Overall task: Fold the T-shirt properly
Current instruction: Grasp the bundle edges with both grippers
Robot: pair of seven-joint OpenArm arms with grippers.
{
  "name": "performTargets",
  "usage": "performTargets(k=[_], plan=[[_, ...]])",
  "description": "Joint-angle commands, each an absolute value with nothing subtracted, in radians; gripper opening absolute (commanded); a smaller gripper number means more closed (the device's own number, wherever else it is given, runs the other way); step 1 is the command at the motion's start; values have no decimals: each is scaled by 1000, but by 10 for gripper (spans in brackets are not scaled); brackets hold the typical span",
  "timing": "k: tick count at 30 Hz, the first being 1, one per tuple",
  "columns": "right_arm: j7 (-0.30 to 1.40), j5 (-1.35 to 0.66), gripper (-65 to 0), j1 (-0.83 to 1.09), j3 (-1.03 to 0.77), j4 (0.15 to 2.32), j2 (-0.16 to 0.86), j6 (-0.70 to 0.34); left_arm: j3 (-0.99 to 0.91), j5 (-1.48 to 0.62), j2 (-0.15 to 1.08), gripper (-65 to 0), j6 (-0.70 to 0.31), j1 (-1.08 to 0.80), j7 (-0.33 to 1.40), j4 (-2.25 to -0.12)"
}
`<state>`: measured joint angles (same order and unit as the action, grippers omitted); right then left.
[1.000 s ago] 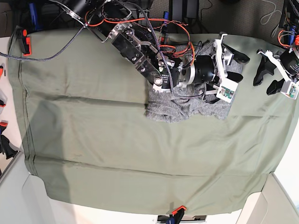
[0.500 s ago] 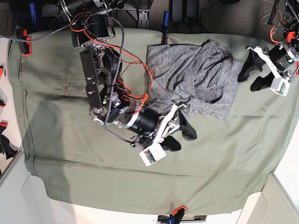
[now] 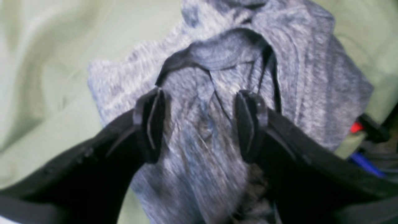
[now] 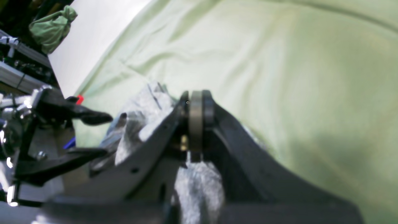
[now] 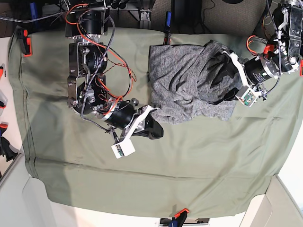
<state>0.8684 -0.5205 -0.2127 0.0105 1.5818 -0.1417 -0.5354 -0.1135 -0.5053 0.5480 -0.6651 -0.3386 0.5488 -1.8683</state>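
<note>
The heather-grey T-shirt [image 5: 184, 80] lies crumpled at the back middle of the olive-green sheet [image 5: 189, 165]. My left gripper [image 5: 227, 78] is over the shirt's right side, open. In the left wrist view its fingers [image 3: 149, 124] straddle rumpled folds of the T-shirt [image 3: 311, 77] without closing on them. My right gripper [image 5: 155, 131] is just off the shirt's front-left corner, shut. In the right wrist view its pads [image 4: 196, 124] are pressed together with no cloth visible between them, and the T-shirt [image 4: 140, 109] lies just to their left.
Red clamps [image 5: 26, 45] [image 5: 181, 213] and a blue clamp [image 5: 166, 21] pin the sheet at the table's edges. Loose red and black cables [image 5: 118, 71] hang off the right wrist arm. The white table rim [image 5: 28, 203] shows at the front corners.
My right gripper moved toward the shirt's front-left corner and shut. My left gripper swung in from the far right onto the shirt's right side and stayed open.
</note>
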Motion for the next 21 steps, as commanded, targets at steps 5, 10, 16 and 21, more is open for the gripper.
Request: performTargets(k=[5, 10, 16, 21], plan=[[842, -542, -650, -218, 11, 1598, -150, -546, -62, -423, 560, -274, -564, -258, 504, -1802], [842, -542, -650, -218, 11, 1598, -150, -546, -54, -406, 560, -274, -558, -191, 487, -1727], [842, -542, -650, -218, 11, 1598, -150, -546, -52, -406, 560, -489, -558, -183, 471, -1725], [842, -542, -650, -218, 11, 1598, -150, -546, -52, -398, 560, -650, -558, -183, 422, -1725]])
